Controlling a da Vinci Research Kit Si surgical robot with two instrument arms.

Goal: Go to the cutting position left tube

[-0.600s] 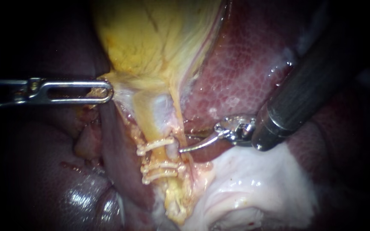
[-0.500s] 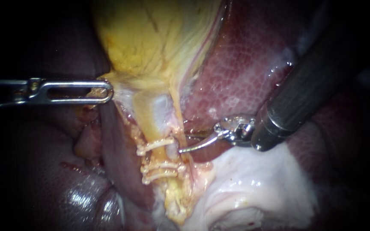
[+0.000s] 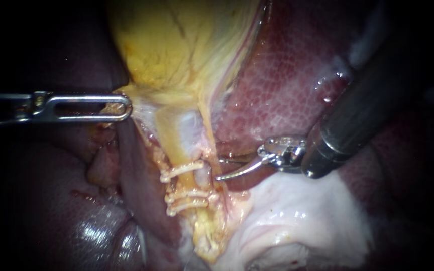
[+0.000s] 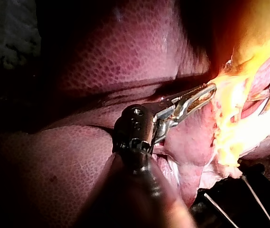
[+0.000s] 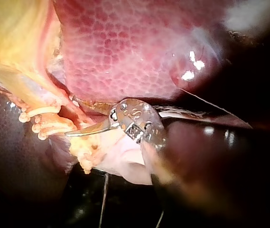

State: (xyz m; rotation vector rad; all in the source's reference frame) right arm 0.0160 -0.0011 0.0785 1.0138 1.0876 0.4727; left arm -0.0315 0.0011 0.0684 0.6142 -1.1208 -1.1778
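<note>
- Reaches across the mottled red liver [image 4: 125, 47] with the left instrument [image 4: 207, 92], its dark shaft and wrist nearest.
- Clamps the pincer on the edge of the brightly lit yellow gallbladder [image 4: 248, 52], both slim halves lying close together.
- Shows pale pink tissue [image 4: 191, 137] folded just under the pincer.
- Catches the metal tip of the right instrument [image 4: 269, 100] beyond the gallbladder's edge, partly cut off.
- Shows two thin pale wires [image 4: 218, 210] over dark ground beside the shaft.
</note>
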